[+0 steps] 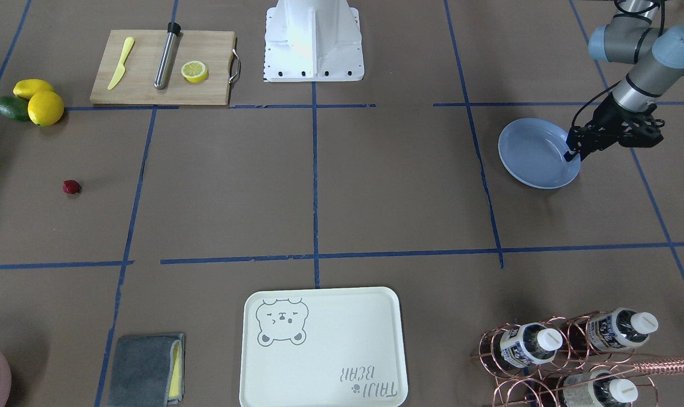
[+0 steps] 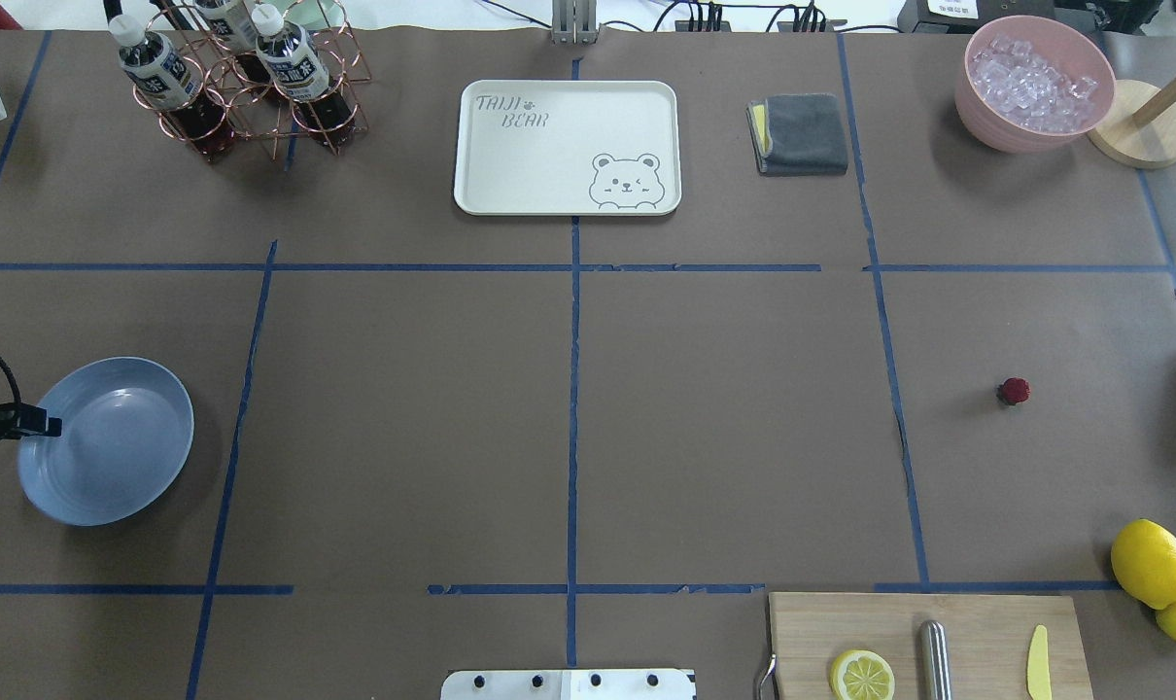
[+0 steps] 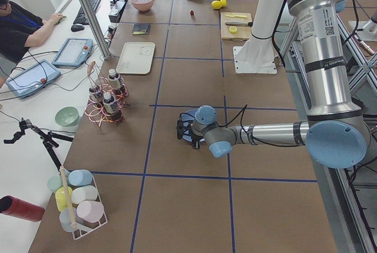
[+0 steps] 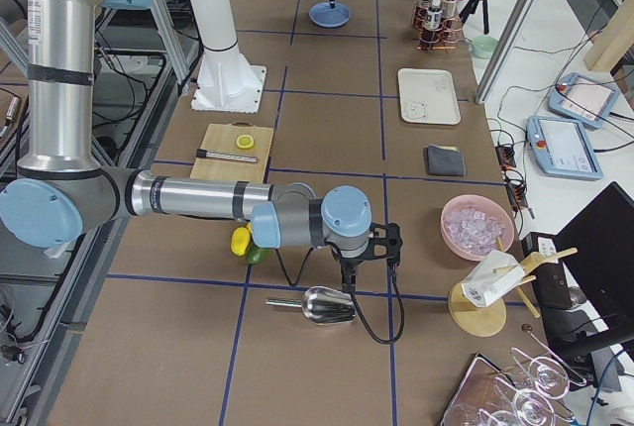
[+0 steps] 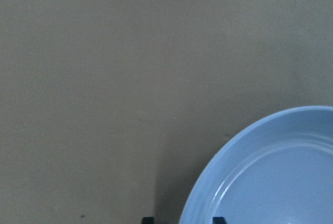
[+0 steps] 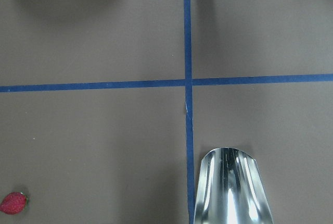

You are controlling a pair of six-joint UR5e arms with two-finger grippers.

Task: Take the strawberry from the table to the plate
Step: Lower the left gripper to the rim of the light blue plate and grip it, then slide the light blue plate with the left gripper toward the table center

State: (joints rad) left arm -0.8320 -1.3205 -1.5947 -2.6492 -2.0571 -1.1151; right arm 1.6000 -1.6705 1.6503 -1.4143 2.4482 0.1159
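The strawberry [image 1: 72,187] [image 2: 1014,391] is a tiny dark red berry lying alone on the brown table [image 1: 376,186], far from the plate. It also shows at the bottom left of the right wrist view [image 6: 13,203]. The light blue plate [image 1: 537,152] [image 2: 107,442] rests at the table's opposite end. My left gripper [image 1: 572,154] [image 5: 183,220] is closing, its two fingertips standing either side of the plate's rim [image 5: 250,130]. My right gripper [image 4: 369,260] hovers over the table near the strawberry's end. It shows only in the exterior right view, so I cannot tell its state.
Two lemons and an avocado [image 1: 12,107] sit beside a cutting board [image 1: 161,68] with a knife, steel rod and lemon half. A bear-print tray [image 1: 322,347], grey cloth [image 1: 147,367], bottle rack [image 1: 568,350], ice bowl [image 2: 1035,83] and metal scoop [image 6: 231,187] surround the middle.
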